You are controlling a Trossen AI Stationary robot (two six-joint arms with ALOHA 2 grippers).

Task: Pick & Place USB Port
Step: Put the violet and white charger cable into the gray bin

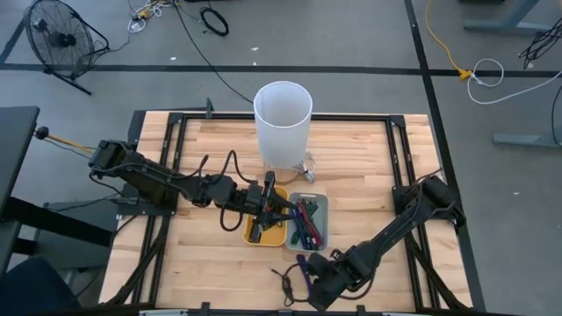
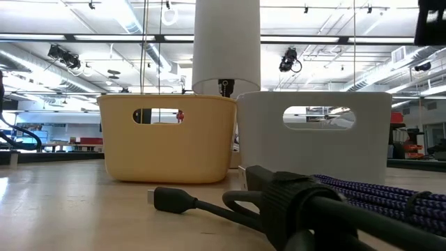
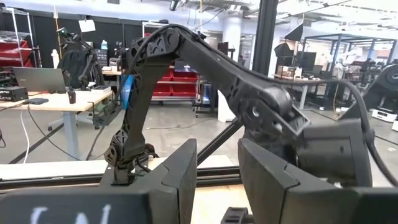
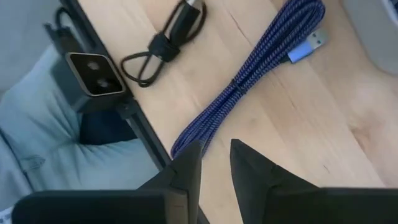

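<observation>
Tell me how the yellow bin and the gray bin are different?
The yellow bin is yellow; the gray bin beside it is pale gray. The yellow bin holds dark things, with the left hand over it; the gray bin holds a colorful bundle of cables. Seen from table height, the yellow bin has rounder walls and the gray bin squarer ones. Both have a handle slot.

Light is even and bright across the wooden table [image 1: 369, 167], coming from overhead; ceiling strip lamps show as glaring streaks above the yellow bin [image 2: 167, 136] in the low view. Shadows around that bin are soft and short. Just in front of the bin, the black cable [image 2: 209, 206] is blurred, too close to the lens. The left wrist view is dimmer, its nearest dark fingers [image 3: 180, 180] soft. The purple braided cable [image 4: 249, 81] looks slightly smeared.
</observation>
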